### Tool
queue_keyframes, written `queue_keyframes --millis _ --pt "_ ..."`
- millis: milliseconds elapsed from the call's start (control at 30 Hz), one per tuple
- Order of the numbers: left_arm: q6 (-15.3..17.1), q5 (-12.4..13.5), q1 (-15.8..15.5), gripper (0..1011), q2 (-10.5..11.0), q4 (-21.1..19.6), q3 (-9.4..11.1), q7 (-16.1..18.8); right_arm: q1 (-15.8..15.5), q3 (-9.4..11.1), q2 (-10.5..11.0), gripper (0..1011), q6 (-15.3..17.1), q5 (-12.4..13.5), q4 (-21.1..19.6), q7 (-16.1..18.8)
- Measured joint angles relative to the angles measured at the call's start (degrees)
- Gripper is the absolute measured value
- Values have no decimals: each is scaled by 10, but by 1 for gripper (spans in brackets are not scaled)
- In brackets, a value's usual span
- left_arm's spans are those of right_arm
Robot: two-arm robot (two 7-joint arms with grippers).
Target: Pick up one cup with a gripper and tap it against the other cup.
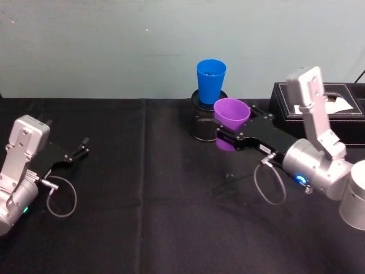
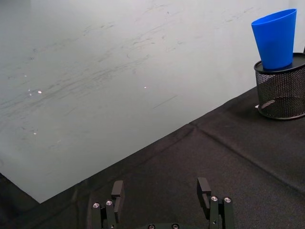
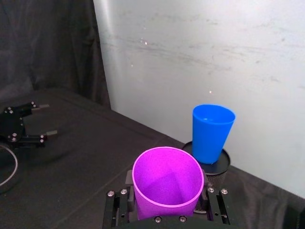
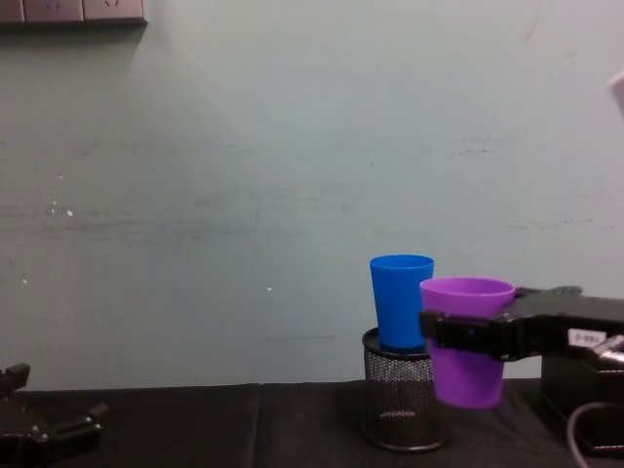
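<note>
A black cloth covers the table [image 1: 142, 228], and a pale green wall [image 1: 85, 45] stands close behind it. Near the back edge we see a black wire-mesh pen holder [image 1: 201, 128], and the blue cup [image 1: 211, 77] stands upright on its flat, closed top, well above the cloth.

The right gripper [image 1: 223, 135] reaches in from the right and its two black fingers are closed on the sides of the purple cup [image 1: 231, 114], gripping it partway down its wall. The purple cup is upright, mouth up. In the chest view its base hangs above the cloth, higher than the foot of the pen holder. It sits just beside the blue cup, to the right of it and a little lower. In the right wrist view we see a gap between the two cups.

A black box [image 1: 285, 103] with a white tissue at its top lies at the right, behind the right arm.

The left gripper [image 1: 80, 149] rests low over the cloth at the left side of the table, well apart from both cups. Its jaws stand wide with nothing between them.
</note>
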Motion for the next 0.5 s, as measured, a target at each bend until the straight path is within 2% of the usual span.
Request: queue_keyframes --millis 200,333,367,500 --pt "0 0 0 1000 0 0 0 0 29 -11 -29 748 -17 -15 57 -1" --pt "0 0 0 1000 0 0 0 0 60 -16 -51 749 -37 -28 110 -2" --pt "0 0 0 1000 0 0 0 0 60 -16 -51 748 -37 -28 110 -2" --pt "0 0 0 1000 0 0 0 0 92 -18 -70 748 -60 -42 162 -2"
